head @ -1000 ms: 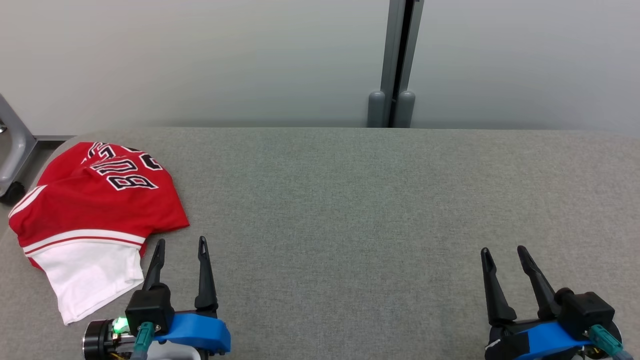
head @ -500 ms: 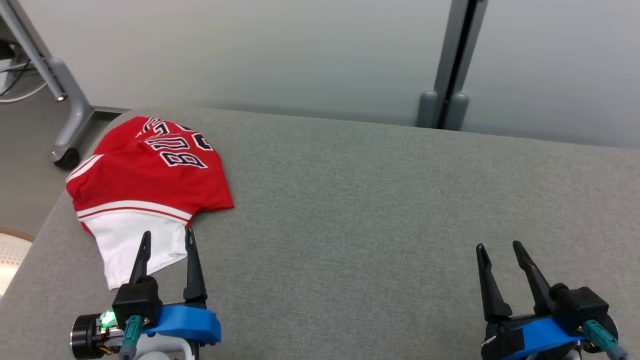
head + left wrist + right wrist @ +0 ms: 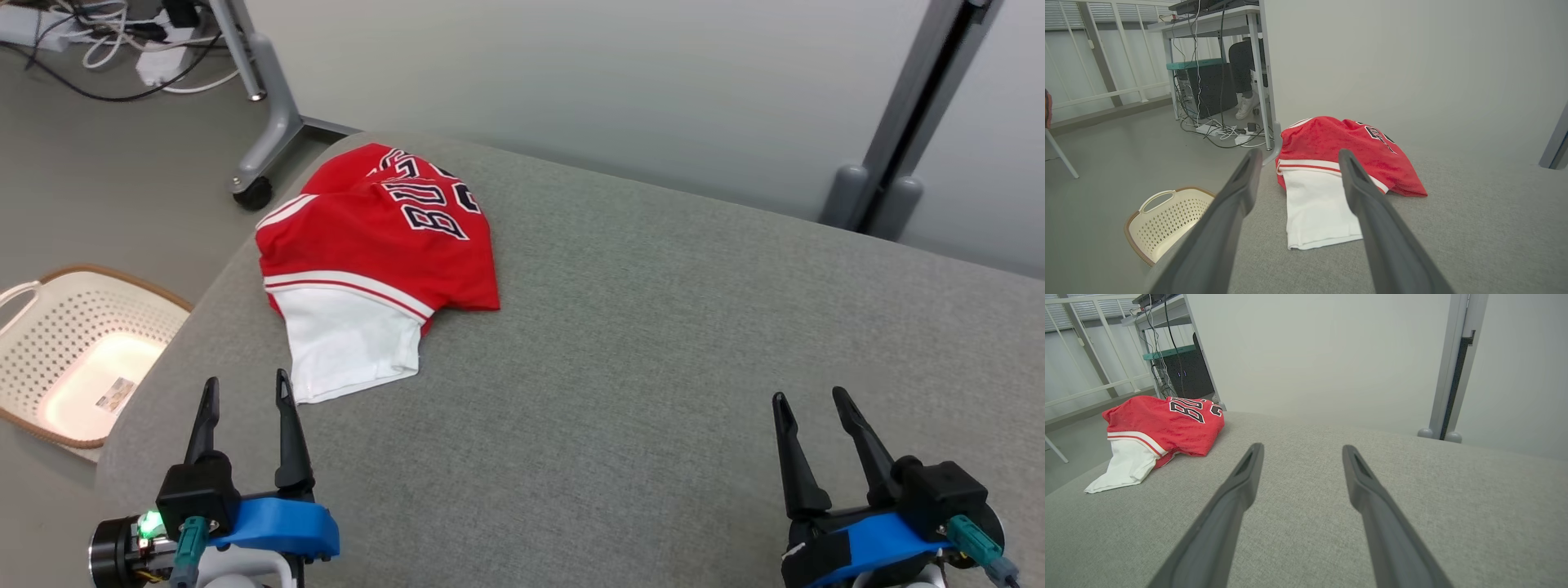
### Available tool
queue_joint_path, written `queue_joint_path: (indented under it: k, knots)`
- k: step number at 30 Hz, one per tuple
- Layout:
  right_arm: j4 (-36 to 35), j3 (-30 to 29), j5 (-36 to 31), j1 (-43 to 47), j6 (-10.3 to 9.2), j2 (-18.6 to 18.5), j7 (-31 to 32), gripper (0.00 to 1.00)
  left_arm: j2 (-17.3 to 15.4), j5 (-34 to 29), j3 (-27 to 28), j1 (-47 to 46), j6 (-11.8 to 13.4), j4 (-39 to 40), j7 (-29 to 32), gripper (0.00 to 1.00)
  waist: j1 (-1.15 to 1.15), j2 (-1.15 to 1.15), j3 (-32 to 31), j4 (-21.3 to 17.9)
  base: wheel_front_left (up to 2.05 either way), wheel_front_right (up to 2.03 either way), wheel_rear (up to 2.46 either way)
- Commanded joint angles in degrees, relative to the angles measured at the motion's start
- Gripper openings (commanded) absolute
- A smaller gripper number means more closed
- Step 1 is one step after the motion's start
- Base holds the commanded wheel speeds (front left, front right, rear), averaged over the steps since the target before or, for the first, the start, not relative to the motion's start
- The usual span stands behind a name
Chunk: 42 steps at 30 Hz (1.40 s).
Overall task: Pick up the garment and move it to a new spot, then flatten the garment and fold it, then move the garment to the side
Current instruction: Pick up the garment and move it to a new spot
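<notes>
The garment (image 3: 371,261) is a red jersey with a white sleeve and dark lettering, lying bunched at the far left corner of the grey table (image 3: 653,343). My left gripper (image 3: 247,394) hangs open just short of the white sleeve, nothing between its fingers. The left wrist view looks straight at the garment (image 3: 1327,171) past the left gripper (image 3: 1298,157). Far off at the lower right, my right gripper (image 3: 807,400) is open and empty too. Its wrist view has the garment (image 3: 1155,433) at the left, well away from the right gripper (image 3: 1300,451).
A cream perforated basket (image 3: 49,327) sits on the floor left of the table, also seen as the basket (image 3: 1163,220) in the left wrist view. A wheeled desk leg (image 3: 265,114) and cables (image 3: 106,41) lie beyond the corner. A grey post (image 3: 906,139) stands behind.
The head camera has swung to the left, so the jersey sits further right in the picture and the floor basket has come into view. Both grippers stay open.
</notes>
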<state>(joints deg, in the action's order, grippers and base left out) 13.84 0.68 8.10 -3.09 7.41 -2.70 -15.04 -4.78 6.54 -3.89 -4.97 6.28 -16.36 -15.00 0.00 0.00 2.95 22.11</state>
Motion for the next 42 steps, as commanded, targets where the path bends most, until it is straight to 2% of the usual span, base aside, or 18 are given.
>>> queue_joint_path:
  k: [1, 7, 16, 22, 30, 36, 42]
  knots:
    - [0.2, 0.1, -0.1, -0.2, 0.15, -0.3, -0.2, 1.00, -0.2, 0.2, 0.4, 0.1, 0.2, 0.3, -0.3, 1.00, 0.00, 0.00, 1.1, 2.4, 0.00, 0.00, 0.00]
    - [0.4, 0.5, 0.0, -0.3, 0.14, -0.3, -0.2, 1.00, -0.6, 0.4, 0.9, 0.8, 0.3, 0.8, -0.3, 1.00, 0.00, 0.00, 1.2, 5.4, 0.00, 0.00, 0.00]
    - [0.7, 1.2, -0.1, -0.4, 0.14, -0.3, -0.2, 1.00, -1.0, 1.0, 2.1, 0.5, 0.3, 1.0, -0.3, 1.00, 0.00, 0.00, 1.1, 5.5, 0.00, 0.00, 0.00]
    - [0.2, 0.8, -1.5, -1.1, 0.14, -0.3, -0.2, 1.00, -2.6, 1.9, 3.2, -4.0, -1.0, 0.8, -0.3, 1.00, 0.00, 0.00, 2.4, 3.3, 0.00, 0.00, 0.00]
    - [-2.4, -0.4, -5.4, -3.0, 0.14, -0.3, -0.2, 1.00, -7.9, 4.6, 6.8, -17.8, -3.4, -2.6, 0.3, 1.00, 0.00, 0.00, 8.1, -1.7, 0.00, 0.00, 0.00]
    - [-6.2, -1.7, -8.5, -5.0, 0.14, -0.3, 0.6, 1.00, -11.3, 6.8, 8.4, -27.5, -5.2, -7.3, 2.8, 1.00, 0.00, 0.00, 14.6, -5.7, 0.00, 0.00, 0.00]
    - [-10.8, -2.4, -9.9, -6.0, 0.14, -0.3, 1.9, 1.00, -12.6, 8.2, 7.5, -34.6, -7.3, -15.4, 6.5, 1.00, 0.00, 0.00, 19.3, -8.1, 0.00, 0.00, 0.00]
